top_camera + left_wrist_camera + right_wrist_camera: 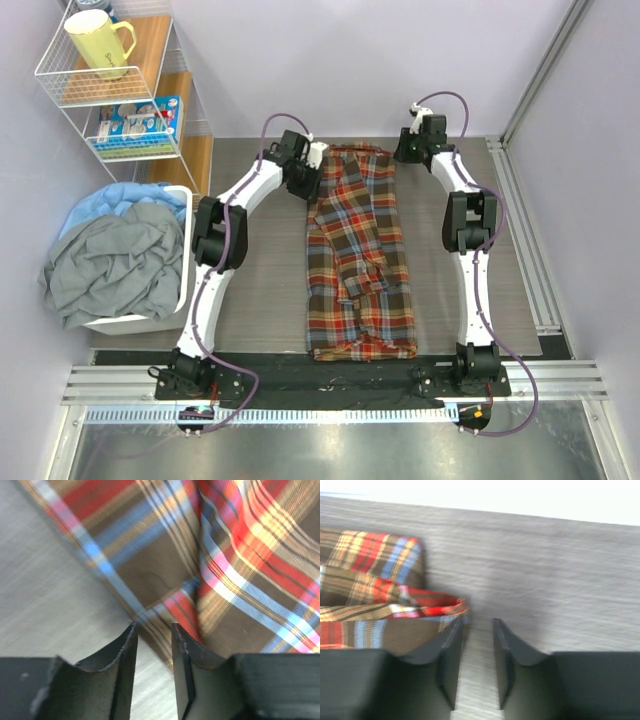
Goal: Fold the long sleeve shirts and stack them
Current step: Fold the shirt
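Left gripper (154, 626) sits low over the grey wood-grain table (270, 290) with its jaws a narrow slot apart. The edge of the red, brown and yellow plaid flannel shirt (360, 250) runs up to the mouth of that slot, but bare tabletop shows through the gap, so nothing looks pinched. Right gripper (478, 621) is likewise slightly parted over bare table, the shirt's far corner just beside one finger (451, 645), perhaps brushing it.

From both grippers the shirt stretches back toward the arm bases as one long narrow strip with a sleeve lying on top, so the lengthwise folds look done. Left to do, I judge: take the two far corners and carry that end toward the near hem to make a compact packet. Well off to the left gripper's outer side, a white plastic basket (140, 322) holds rumpled grey and pale blue garments (110, 260). No finished stack shows anywhere, so stacking looks unstarted.
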Robot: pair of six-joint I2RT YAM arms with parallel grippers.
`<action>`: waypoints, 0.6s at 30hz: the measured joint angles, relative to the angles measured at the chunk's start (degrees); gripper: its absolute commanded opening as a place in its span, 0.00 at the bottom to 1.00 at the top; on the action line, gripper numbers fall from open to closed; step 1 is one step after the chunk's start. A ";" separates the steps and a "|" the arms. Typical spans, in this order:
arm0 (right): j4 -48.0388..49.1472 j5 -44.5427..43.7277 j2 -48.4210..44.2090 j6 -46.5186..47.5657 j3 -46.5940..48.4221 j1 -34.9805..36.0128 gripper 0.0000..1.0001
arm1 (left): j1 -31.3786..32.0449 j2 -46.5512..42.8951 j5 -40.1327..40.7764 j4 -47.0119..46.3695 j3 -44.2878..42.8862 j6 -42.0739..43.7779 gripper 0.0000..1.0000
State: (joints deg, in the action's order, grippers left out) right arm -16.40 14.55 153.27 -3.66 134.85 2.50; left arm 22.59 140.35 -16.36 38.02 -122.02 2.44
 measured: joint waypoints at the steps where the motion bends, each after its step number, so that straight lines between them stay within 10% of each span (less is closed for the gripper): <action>1: 0.35 -0.61 0.00 0.09 0.04 -0.04 0.47 | -0.17 0.57 0.31 0.35 -1.36 0.20 0.40; 18: -9.44 11.82 -27.67 -0.22 -21.84 -1.95 0.55 | -2.16 -18.91 -8.59 -1.20 17.92 -0.79 0.59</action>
State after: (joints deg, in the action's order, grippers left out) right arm -25.85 26.37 125.60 -3.88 113.01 0.56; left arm 20.43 121.45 -24.95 36.82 -104.09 1.65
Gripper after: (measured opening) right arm 0.566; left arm 0.591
